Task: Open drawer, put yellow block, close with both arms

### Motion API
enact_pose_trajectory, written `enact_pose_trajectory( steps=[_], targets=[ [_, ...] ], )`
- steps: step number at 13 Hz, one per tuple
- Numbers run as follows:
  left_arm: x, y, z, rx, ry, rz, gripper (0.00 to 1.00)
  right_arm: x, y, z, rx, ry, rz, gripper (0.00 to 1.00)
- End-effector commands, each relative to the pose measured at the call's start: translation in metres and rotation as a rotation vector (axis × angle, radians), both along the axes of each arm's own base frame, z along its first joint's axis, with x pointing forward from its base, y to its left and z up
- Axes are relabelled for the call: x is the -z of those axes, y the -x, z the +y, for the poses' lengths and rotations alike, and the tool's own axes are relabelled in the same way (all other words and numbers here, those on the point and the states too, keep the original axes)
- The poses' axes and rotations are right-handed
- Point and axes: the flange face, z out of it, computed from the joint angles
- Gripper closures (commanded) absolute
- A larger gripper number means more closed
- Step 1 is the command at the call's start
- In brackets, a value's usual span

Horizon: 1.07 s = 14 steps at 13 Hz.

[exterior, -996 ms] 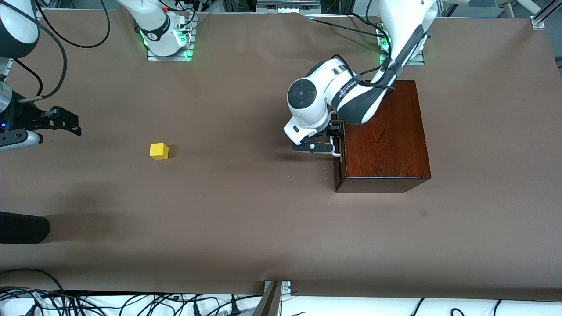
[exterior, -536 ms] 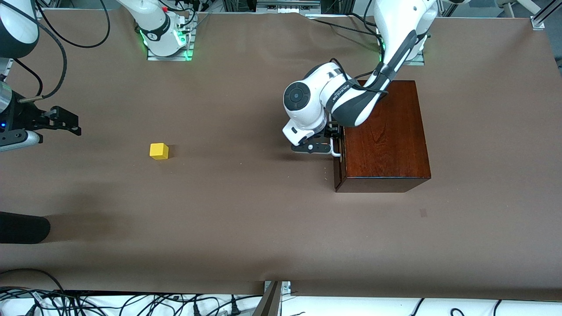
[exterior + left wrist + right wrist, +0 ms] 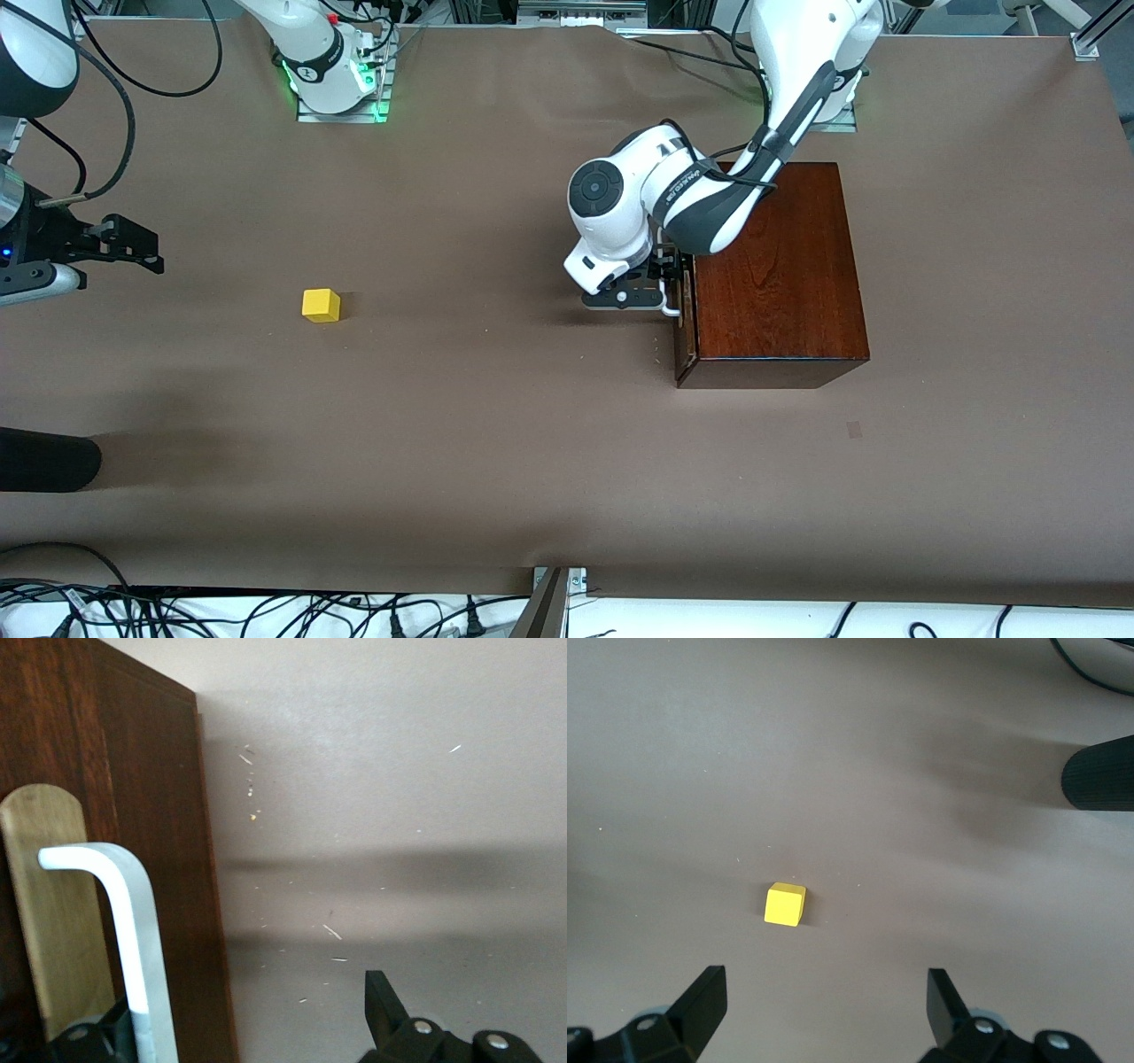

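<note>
The dark mahogany box (image 3: pixel 775 275) stands at the left arm's end of the table. Its drawer front (image 3: pixel 151 815) faces the right arm's end and carries a white bar handle (image 3: pixel 673 308), which also shows in the left wrist view (image 3: pixel 133 930). My left gripper (image 3: pixel 669 285) is open with the handle between its fingers (image 3: pixel 383 1005), and the drawer stands out by a thin pale sliver. The yellow block (image 3: pixel 321 304) lies on the table toward the right arm's end and shows in the right wrist view (image 3: pixel 785 904). My right gripper (image 3: pixel 146 252) is open and empty, waiting above the table beside the block.
A black rounded object (image 3: pixel 44 459) lies at the right arm's end of the table, nearer the front camera than the block; it also shows in the right wrist view (image 3: pixel 1099 775). Brown table cover (image 3: pixel 496 425) spreads between block and box.
My left gripper has moved a little toward the right arm's end, taking the handle with it; the drawer has slid out slightly. The right arm and block have not moved.
</note>
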Motion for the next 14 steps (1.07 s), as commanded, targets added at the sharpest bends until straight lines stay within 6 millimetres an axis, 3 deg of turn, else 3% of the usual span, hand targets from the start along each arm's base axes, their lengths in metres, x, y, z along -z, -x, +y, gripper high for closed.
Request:
enact_pose_trajectory(
  steps=[1,6,9,14],
  targets=[
    [0.011,0.005,-0.026,0.004,0.021,-0.018,0.00,-0.007,0.001,0.001,-0.011,-0.016,-0.008,0.00],
    [0.004,0.008,-0.059,0.017,0.081,-0.043,0.00,-0.008,0.000,0.000,-0.009,-0.016,-0.010,0.00],
    [-0.008,0.006,-0.068,0.009,0.101,-0.063,0.00,-0.007,0.000,0.000,-0.008,-0.016,-0.008,0.00],
    [-0.003,0.021,-0.087,0.018,0.104,-0.064,0.00,-0.007,0.000,-0.002,0.003,-0.013,-0.010,0.00]
  ],
)
